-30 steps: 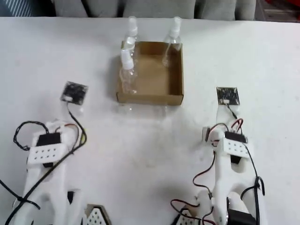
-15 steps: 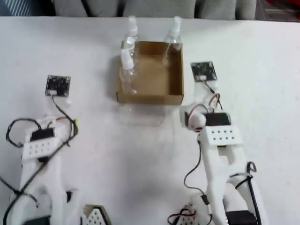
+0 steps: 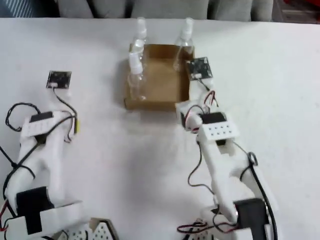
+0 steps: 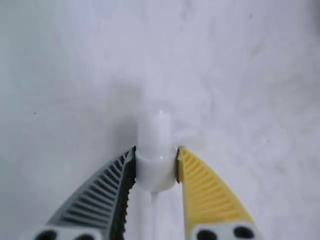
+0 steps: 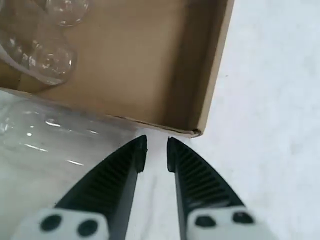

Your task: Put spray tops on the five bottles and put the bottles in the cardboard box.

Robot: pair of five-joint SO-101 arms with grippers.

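The cardboard box (image 3: 184, 92) stands at the table's far middle, with several clear bottles (image 3: 136, 75) upright in it, white spray tops on. Another clear bottle (image 5: 45, 137) lies on its side on the table against the box's front wall (image 5: 150, 122); in the high view it is a faint shape (image 3: 150, 117). My right gripper (image 5: 156, 147) hovers by the box's front right corner (image 5: 197, 131), slightly open, nothing between its black fingers. My left gripper (image 4: 156, 152) is shut on a white spray top (image 4: 159, 135) over bare table. The left arm (image 3: 40, 125) is far left of the box.
The white table (image 3: 280, 75) has free room to the right of the box and between the two arms. Loose cables (image 3: 15, 112) trail from the left arm, and red and black wires (image 3: 200, 180) hang beside the right arm.
The right arm has swung forward and left, from the open table to the box's front right corner. The left arm has shifted left and a little farther out.
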